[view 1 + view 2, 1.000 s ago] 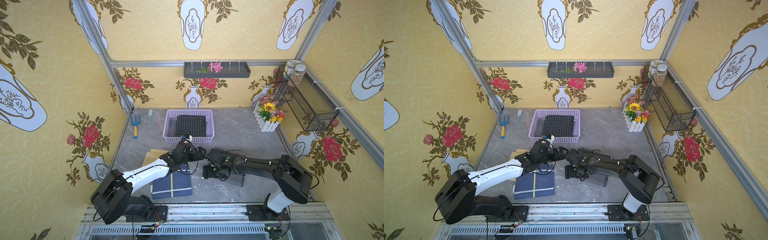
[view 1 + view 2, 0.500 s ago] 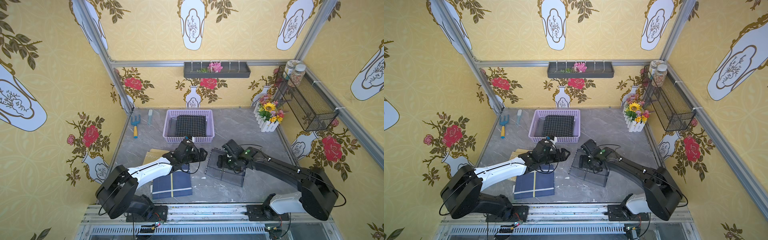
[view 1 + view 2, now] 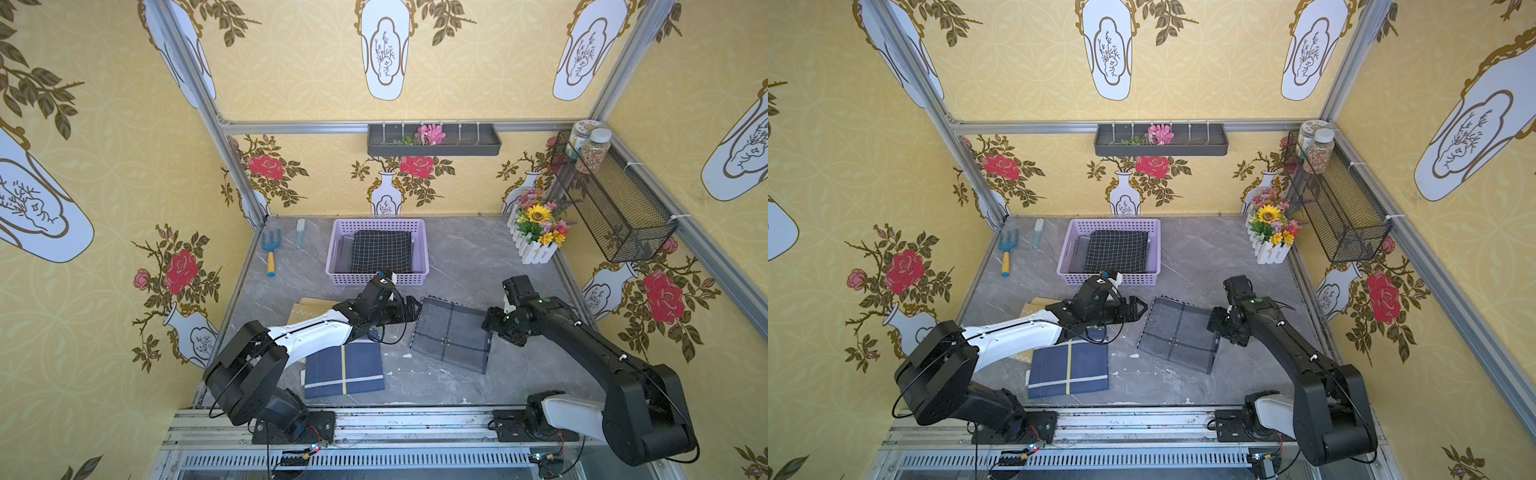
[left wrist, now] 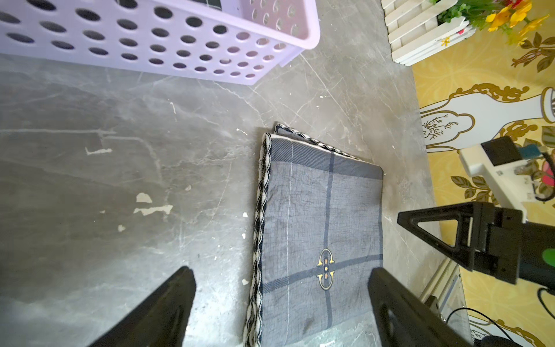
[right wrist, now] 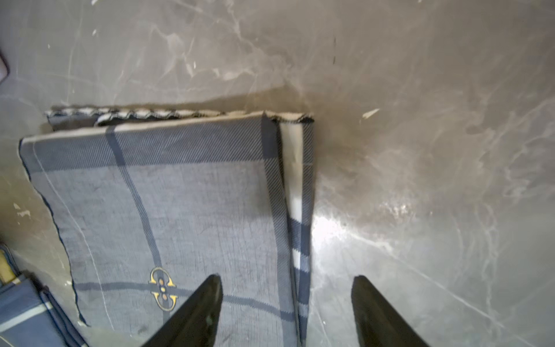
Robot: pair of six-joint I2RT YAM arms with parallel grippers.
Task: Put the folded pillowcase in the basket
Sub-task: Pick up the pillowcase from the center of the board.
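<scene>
Lying skewed, pillowcase (image 3: 451, 334) — near-square, axis unclear

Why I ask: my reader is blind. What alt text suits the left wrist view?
A folded grey plaid pillowcase lies flat on the grey table ahead of the open left gripper; the lilac basket stands nearby.
</scene>
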